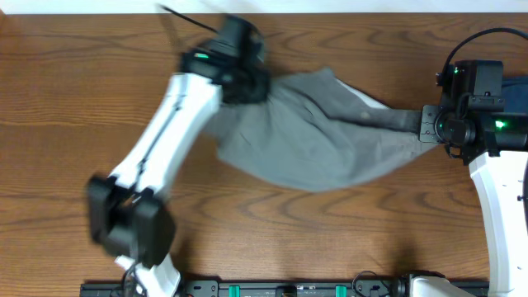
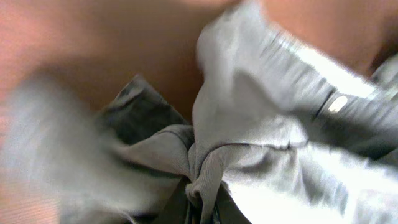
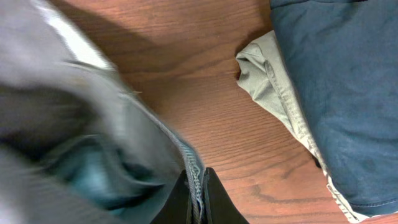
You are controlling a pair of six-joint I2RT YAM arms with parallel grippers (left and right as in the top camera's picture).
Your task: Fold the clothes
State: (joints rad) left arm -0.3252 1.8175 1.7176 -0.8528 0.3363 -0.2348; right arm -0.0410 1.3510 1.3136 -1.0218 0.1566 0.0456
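The grey shorts [image 1: 318,136] hang stretched between both grippers over the middle of the table, sagging toward the front. My left gripper [image 1: 247,82] is shut on a bunched corner of the shorts [image 2: 205,180] at the back left. My right gripper [image 1: 425,124] is shut on the stitched edge of the shorts [image 3: 196,177] at the right. The pale lining [image 1: 367,101] shows along the top edge. The left wrist view is blurred by motion.
A folded dark blue garment [image 3: 336,93] lies on a folded olive-beige garment [image 3: 270,81] on the wooden table [image 3: 205,74], close to the right gripper. The rail of the arm bases [image 1: 289,289] runs along the front edge.
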